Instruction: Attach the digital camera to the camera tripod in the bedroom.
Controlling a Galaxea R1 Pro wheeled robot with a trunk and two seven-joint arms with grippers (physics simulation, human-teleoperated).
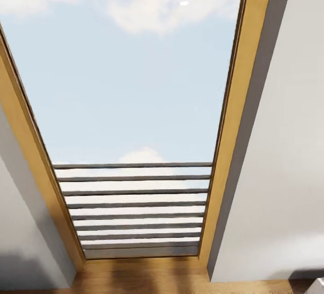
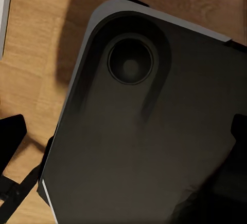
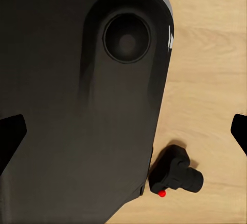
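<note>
The digital camera [image 3: 175,175], small, black and boxy with a red button, lies on the light wood floor [image 3: 206,54] close beside my dark base [image 3: 77,106]. My right gripper [image 3: 123,134] hangs above the floor, open, with its black fingertips [image 3: 11,134] far apart at the picture's edges and nothing between them. The left gripper [image 2: 123,131] is open too, over the base [image 2: 144,131], with empty fingertips [image 2: 11,134]. Thin black struts [image 2: 15,193] lie on the floor by the base; I cannot tell whether they belong to the camera tripod.
The head view faces a floor-length window [image 1: 130,82] with a wooden frame [image 1: 236,118], grey slats [image 1: 135,204] across its lower part and white-grey walls [image 1: 279,172] either side. A pale edge [image 2: 4,13] borders the floor near the base.
</note>
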